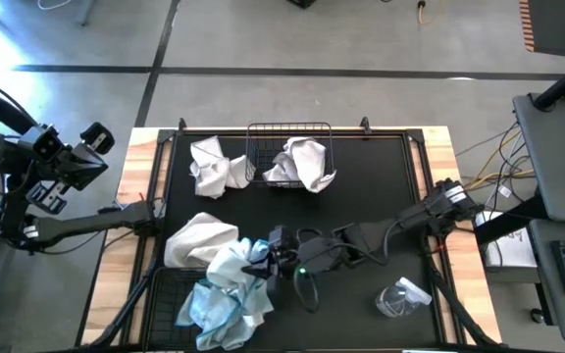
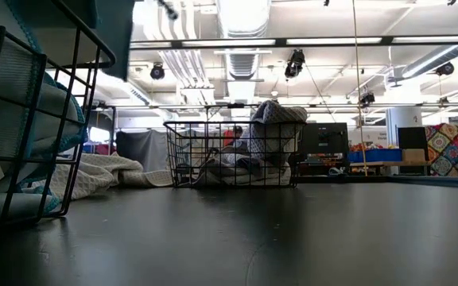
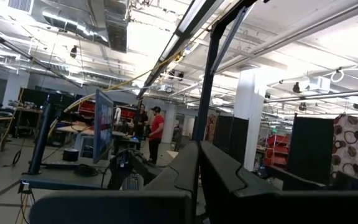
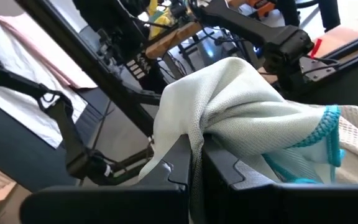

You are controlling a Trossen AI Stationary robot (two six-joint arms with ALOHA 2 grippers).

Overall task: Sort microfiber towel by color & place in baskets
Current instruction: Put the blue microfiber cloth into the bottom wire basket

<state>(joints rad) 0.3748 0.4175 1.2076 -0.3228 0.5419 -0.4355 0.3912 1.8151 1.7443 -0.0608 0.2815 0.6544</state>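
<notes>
Right claw [image 4: 197, 163] pinched shut on light blue towel [image 1: 226, 291] over near basket [image 1: 165, 312]; left claw [image 3: 197, 180] shut, empty, off table's left edge.

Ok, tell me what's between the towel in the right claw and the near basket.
Nothing visible. The right claw, shut on a light blue towel, sits at the near basket edge, by the blue towels heaped there. A white towel lies beside, not across the path.
</notes>
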